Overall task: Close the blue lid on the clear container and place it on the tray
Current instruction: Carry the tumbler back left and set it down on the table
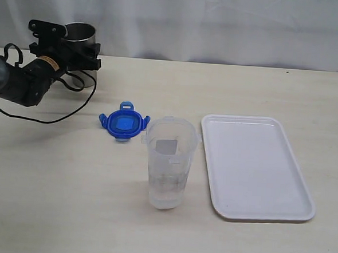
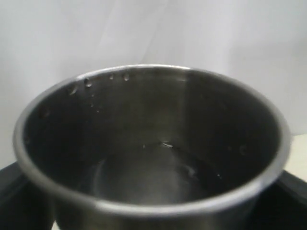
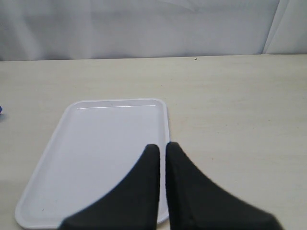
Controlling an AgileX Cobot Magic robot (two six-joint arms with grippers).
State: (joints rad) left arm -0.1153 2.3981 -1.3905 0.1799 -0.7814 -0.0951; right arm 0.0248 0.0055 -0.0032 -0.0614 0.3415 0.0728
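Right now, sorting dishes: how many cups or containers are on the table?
2: the clear container mid-table, just left of the tray; the steel tumbler at the far-left back. None seems hidden.

The container (image 1: 167, 161) stands upright on the tabletop (image 1: 50, 199), about midway across in the exterior view. The lid (image 1: 123, 124) lies flat just behind it and to its left; whether the two touch cannot be told. The tray (image 1: 258, 166) lies flat just to the container's right, a narrow gap between them. Far back on the left, well apart from the lid, stands the tumbler (image 1: 81, 41) — upright, between the jaws of the left hand (image 1: 67, 52), which clasp its wall.
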